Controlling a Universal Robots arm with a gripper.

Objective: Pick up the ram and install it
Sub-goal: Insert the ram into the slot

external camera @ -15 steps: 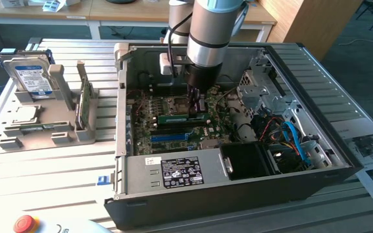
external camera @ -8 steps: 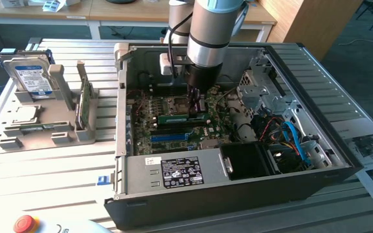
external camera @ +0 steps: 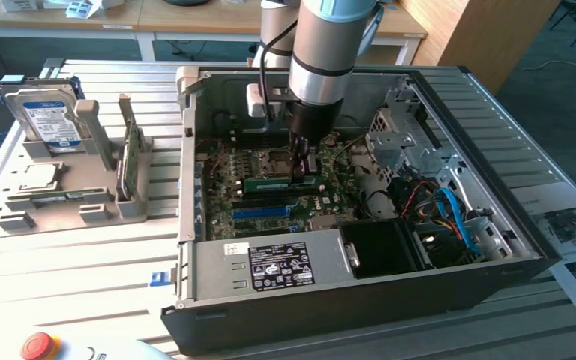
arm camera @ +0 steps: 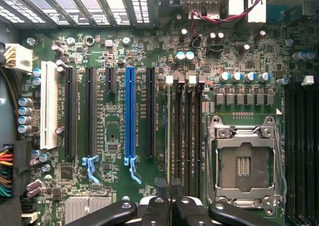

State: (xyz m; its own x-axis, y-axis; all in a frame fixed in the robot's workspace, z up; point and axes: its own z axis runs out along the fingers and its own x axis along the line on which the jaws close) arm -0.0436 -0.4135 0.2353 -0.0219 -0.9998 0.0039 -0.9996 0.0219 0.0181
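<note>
Ram (external camera: 268,182) stands on edge, long axis along the memory slots (arm camera: 187,136), pinched in the narrowly closed end effector (external camera: 306,172).

case walls (external camera: 190,150) flank end effector (external camera: 304,171), open above

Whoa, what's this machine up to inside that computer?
A robot arm reaches down into an open computer case. Its gripper is shut on the ram, a thin green stick, holding it edge-down at the memory slots beside the processor socket. Whether it is fully seated I cannot tell.
</note>
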